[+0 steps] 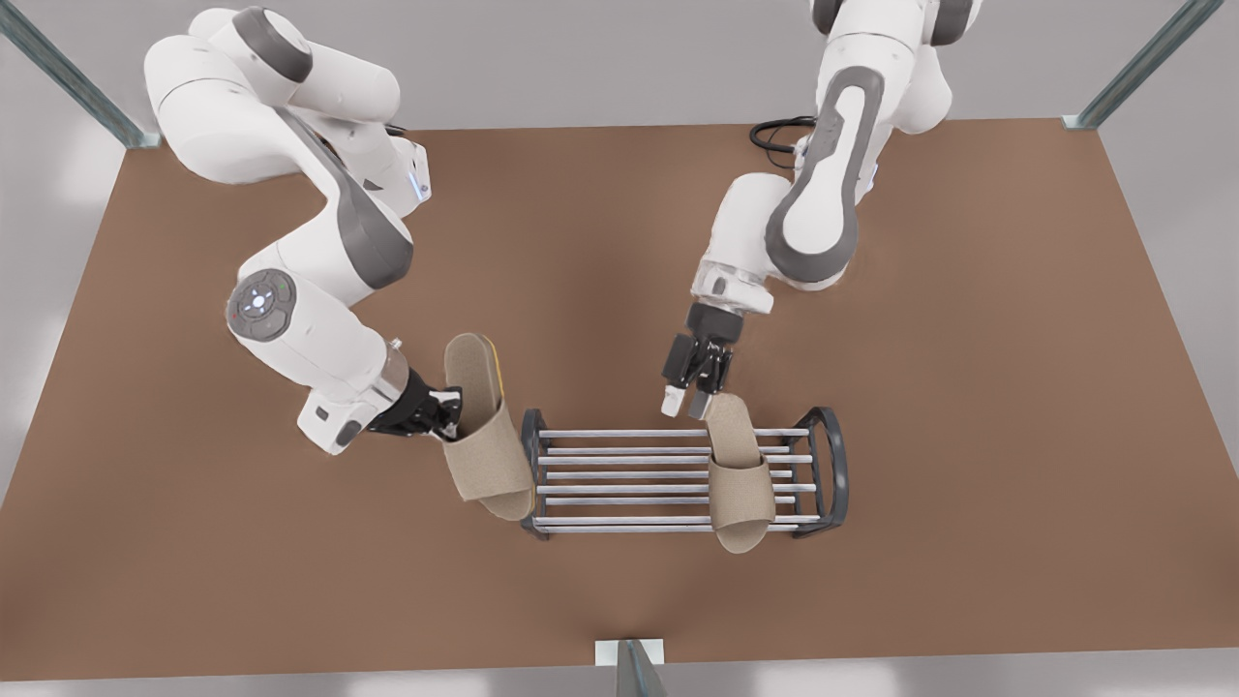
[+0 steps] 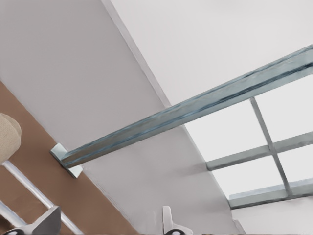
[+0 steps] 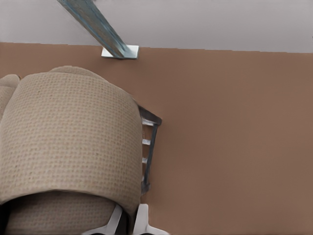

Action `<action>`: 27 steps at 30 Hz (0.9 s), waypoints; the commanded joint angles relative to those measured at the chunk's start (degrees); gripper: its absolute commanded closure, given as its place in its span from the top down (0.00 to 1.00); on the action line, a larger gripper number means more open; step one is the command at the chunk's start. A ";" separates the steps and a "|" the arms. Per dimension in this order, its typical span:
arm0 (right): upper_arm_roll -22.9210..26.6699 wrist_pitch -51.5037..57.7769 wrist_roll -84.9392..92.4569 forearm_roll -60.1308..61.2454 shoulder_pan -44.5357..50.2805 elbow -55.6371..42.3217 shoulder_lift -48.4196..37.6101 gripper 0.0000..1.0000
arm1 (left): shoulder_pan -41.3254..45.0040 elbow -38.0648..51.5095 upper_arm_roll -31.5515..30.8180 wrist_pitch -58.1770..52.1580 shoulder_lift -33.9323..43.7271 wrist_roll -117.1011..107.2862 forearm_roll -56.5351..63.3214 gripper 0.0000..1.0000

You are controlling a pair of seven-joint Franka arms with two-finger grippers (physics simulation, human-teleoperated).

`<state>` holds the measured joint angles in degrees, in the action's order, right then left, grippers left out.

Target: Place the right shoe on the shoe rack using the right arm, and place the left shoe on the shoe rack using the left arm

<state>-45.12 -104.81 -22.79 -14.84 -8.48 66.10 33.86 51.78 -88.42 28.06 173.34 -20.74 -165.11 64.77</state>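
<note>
The right tool (image 1: 447, 414) is pinching a beige woven slipper (image 1: 481, 431) beside the low grey barred shoe rack (image 1: 678, 472). The left tool (image 1: 684, 405), fingers spread, is hovering by a second beige slipper (image 1: 740, 474) lying across the rack.

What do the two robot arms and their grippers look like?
Right arm and left arm: rounded glossy white shells with dark-grey joint bands. The right arm carries a round grey button pad with small lights. A black cable loops by the left arm. Right gripper and left gripper: black bodies, white fingertips.
</note>
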 commanded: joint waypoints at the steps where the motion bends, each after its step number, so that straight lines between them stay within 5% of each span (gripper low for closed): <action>1: 6.96 3.64 -32.14 -0.62 9.42 -5.26 0.42 0.21 | -15.10 9.14 -8.55 -61.93 5.52 40.81 -76.08 1.00; 2: 12.32 4.00 -32.94 -0.54 15.15 -8.00 0.68 0.21 | -21.78 9.14 -8.55 -71.62 10.97 65.71 -77.51 1.00; 4: 15.06 3.91 -37.68 -0.36 19.90 -10.72 2.18 0.21 | -31.02 11.50 -8.46 -87.26 14.32 110.18 -77.95 1.00; 7: 20.41 2.60 -41.20 -0.36 27.02 -12.84 3.59 0.21 | -35.26 14.15 -8.63 -91.77 11.43 150.41 -71.98 1.00; 12: 31.67 -5.05 -43.57 -0.36 37.92 -12.84 5.78 0.21 | -28.49 14.07 -8.90 -87.91 4.74 164.23 -69.16 1.00; 27: 35.28 -12.17 -43.84 -5.28 43.20 -11.87 12.38 0.21 | -28.93 12.75 -9.25 -87.64 4.92 166.25 -69.25 1.00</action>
<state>-9.85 -114.60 -55.74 -18.52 34.52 54.26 46.12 22.87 -75.69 18.77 86.72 -15.89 -42.23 -4.45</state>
